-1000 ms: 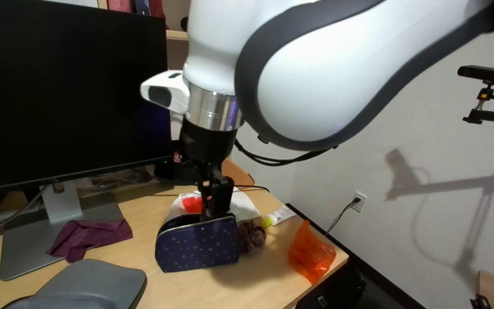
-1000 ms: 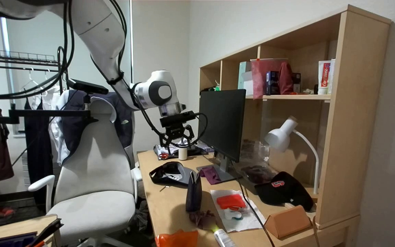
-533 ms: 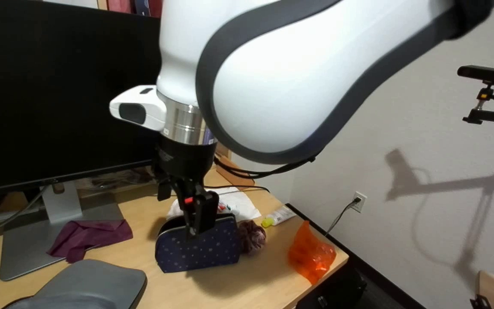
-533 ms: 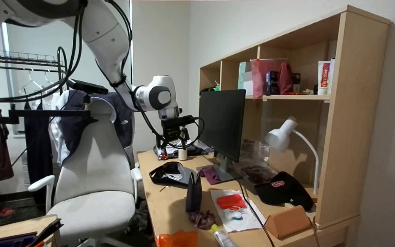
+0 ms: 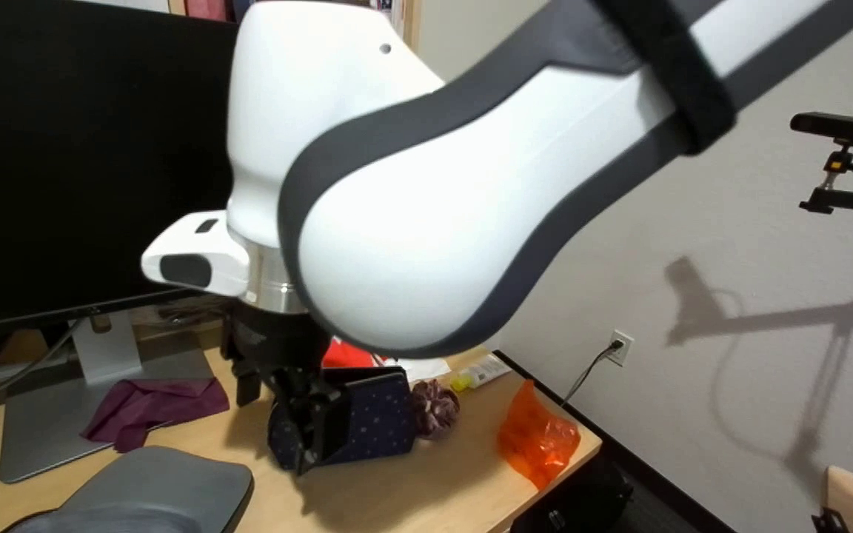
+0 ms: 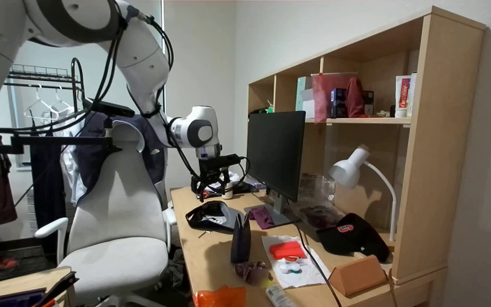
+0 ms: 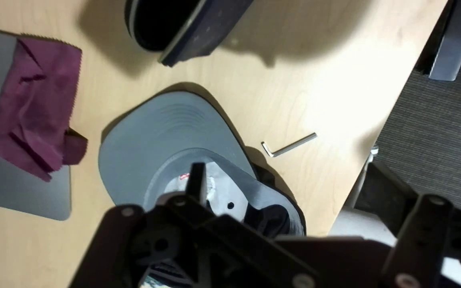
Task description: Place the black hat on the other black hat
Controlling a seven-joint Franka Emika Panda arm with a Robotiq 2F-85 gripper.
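The desk [image 7: 326, 104] spreads below the gripper [image 6: 213, 197], and the monitor [image 6: 276, 153] stands beside it. We see the gripper's fingers spread wide with nothing between them, probably so they can straddle a hat's edge. The upturned black cap [image 6: 215, 216] lies beneath it, brim flat and hollow side up, which should leave its edge easy to pinch. The other black cap [image 6: 350, 239] sits well apart from the gripper, crown up, and we judge it the base for the stack. Near the gripper stands the pouch [image 5: 382, 422]; off to one side of the fingers we find the cloth [image 7: 38, 100], and just ahead of them the hex key [image 7: 294, 145].

Against half a second ago, the gripper is lower in both exterior views and covers the pouch nearer one end. Both caps lie unmoved.
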